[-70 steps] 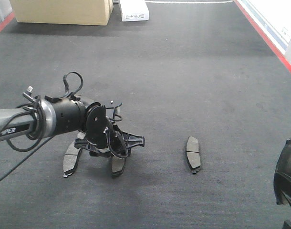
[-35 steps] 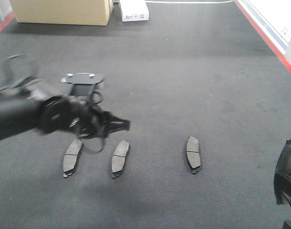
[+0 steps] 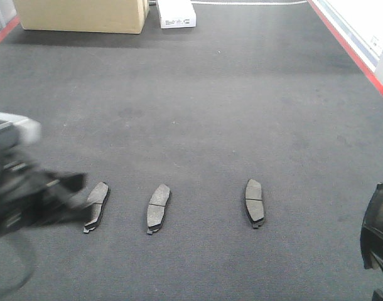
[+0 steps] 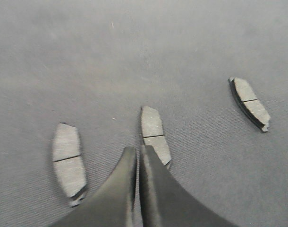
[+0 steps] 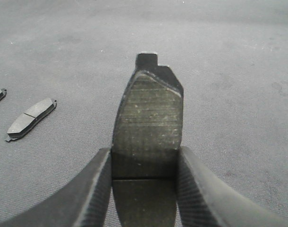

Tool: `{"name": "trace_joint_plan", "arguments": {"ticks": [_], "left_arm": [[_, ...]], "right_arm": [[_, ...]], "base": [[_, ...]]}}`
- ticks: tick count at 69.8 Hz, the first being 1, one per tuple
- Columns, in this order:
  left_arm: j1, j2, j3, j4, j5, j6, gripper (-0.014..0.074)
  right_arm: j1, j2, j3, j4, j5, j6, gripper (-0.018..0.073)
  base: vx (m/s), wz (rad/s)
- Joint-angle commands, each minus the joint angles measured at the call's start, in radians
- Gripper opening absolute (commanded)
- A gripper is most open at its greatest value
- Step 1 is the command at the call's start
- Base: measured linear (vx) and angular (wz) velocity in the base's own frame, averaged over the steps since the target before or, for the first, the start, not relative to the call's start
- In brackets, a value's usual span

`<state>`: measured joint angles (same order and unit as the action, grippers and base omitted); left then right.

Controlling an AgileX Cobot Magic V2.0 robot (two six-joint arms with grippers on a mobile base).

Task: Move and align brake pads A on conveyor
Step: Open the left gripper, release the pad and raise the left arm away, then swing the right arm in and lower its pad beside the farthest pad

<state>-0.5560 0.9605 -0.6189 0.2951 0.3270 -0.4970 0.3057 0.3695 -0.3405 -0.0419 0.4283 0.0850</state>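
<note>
The left end effector [image 4: 137, 156] is seen with its fingers pressed together and nothing between them, blurred at the near left of the conveyor [image 3: 242, 94]. The right end effector [image 5: 146, 158] is clamped on a fourth brake pad [image 5: 148, 116], held upright at the near right. Three brake pads lie flat in a near row on the belt: left pad [image 3: 96, 205], middle pad [image 3: 158, 207], right pad [image 3: 254, 202], well apart. A cardboard box [image 3: 81, 14] and white box [image 3: 176, 14] are set at the far edge.
</note>
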Motion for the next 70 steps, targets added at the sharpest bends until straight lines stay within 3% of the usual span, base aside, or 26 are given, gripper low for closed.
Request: {"name": "trace_joint_plan", "arguments": {"ticks": [1,22,33,70], "left_arm": [[-0.003,-0.148,0.045,0.052,-0.072,-0.009,-0.0008],[-0.003,-0.573,0.214,0.075,-0.074,-0.009,-0.0008],[-0.003,-0.694,0.249,0.075,-0.074,-0.009,-0.0007],[-0.003,-0.728,0.249,0.075,-0.075,-0.009,-0.0007]], "right_arm": [[-0.004,0.004,-0.034,-0.009,-0.098,-0.008,0.0025],[-0.004,0.004,-0.034,-0.009,-0.098,-0.008,0.0025],[-0.004,0.004,-0.034,-0.009,-0.098,-0.008,0.0025],[-0.004,0.004,-0.034,-0.009,-0.098,-0.008,0.0025]], "base": [[0.00,0.00],[0.00,0.00],[0.00,0.00],[0.00,0.00]]}}
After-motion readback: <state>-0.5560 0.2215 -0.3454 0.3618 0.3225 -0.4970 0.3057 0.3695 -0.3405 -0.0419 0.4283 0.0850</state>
